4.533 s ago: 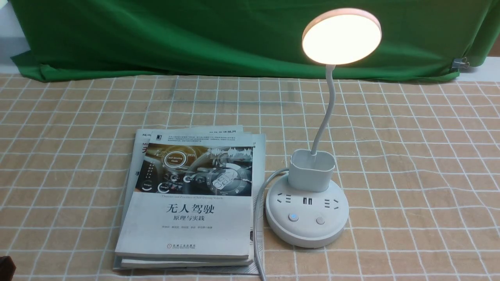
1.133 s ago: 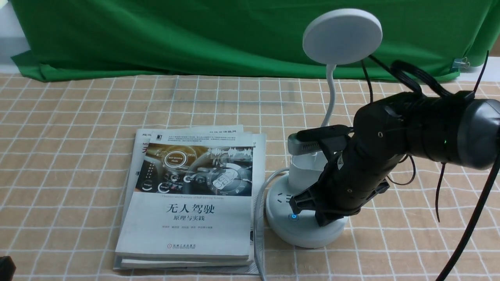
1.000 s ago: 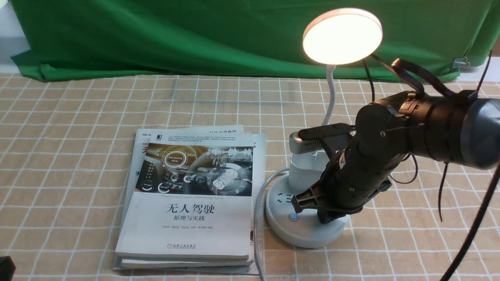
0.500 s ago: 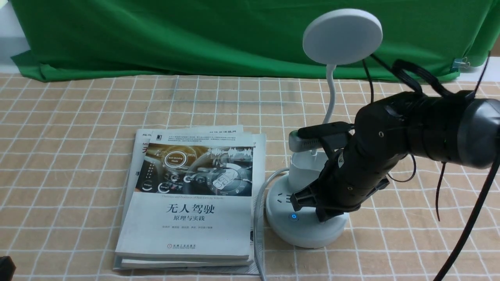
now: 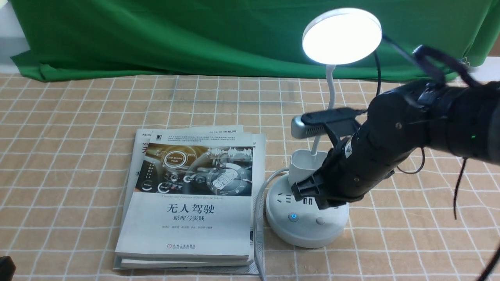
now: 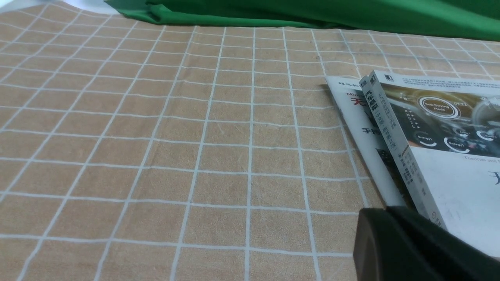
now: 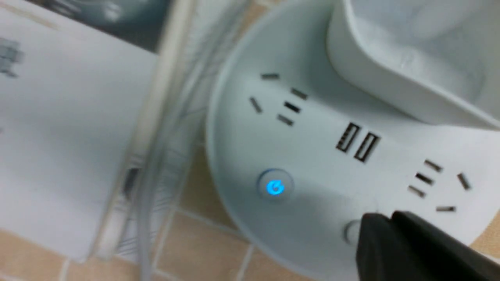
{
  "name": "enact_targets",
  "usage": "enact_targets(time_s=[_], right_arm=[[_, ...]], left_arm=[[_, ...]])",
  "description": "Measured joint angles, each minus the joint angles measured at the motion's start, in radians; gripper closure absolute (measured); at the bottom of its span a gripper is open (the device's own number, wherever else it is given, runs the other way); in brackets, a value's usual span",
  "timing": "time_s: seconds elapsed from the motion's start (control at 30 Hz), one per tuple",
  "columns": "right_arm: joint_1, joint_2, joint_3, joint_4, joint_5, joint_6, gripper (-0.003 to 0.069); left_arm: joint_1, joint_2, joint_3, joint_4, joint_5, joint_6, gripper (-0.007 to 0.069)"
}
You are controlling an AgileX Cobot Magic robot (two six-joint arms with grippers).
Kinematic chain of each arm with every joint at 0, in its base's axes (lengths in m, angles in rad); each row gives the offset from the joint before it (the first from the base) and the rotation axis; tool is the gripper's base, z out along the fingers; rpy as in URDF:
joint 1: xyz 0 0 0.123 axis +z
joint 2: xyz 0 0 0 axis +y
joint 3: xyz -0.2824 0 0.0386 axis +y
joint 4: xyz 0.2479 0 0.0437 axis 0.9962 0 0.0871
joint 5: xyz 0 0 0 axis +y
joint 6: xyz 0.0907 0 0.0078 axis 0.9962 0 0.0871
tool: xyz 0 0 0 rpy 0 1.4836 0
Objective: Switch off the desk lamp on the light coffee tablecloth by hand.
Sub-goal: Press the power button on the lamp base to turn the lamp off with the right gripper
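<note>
The white desk lamp [image 5: 306, 218] stands on the light coffee tablecloth [image 5: 78, 117], right of the books. Its disc head [image 5: 342, 36] is lit white. A blue-lit button [image 5: 293, 217] and a plain button [image 5: 320, 221] show on the round base; the base also shows in the right wrist view [image 7: 312, 156]. My right gripper [image 5: 318, 197], the hand, is shut and empty, lifted just above the base near the plain button [image 7: 351, 231]. It hides part of the pen cup [image 5: 306, 166]. My left gripper [image 6: 390, 218] is shut, low over the cloth beside the books.
A stack of books [image 5: 191, 199] lies left of the lamp, with the lamp's cord [image 5: 258, 207] running between them. A green backdrop cloth [image 5: 195, 35] hangs at the back edge. Black cables trail from my right arm [image 5: 429, 121].
The lamp head has gone lit, dark, lit, dark and now lit again, with a whiter light. My right gripper has risen off the base, uncovering the plain button.
</note>
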Motion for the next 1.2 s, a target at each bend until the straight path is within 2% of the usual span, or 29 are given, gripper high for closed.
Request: enact_targets(time_s=[0.6, 1.2], right_arm=[[0.013, 0.109, -0.014, -0.006, 0.004, 0.0, 0.062], [0.013, -0.091, 0.023, -0.026, -0.015, 0.002, 0.0617]], left_arm=[[0.0, 0.0, 0.0, 0.0, 0.0, 0.0, 0.062], [0.0, 0.0, 0.0, 0.0, 0.0, 0.0, 0.062]])
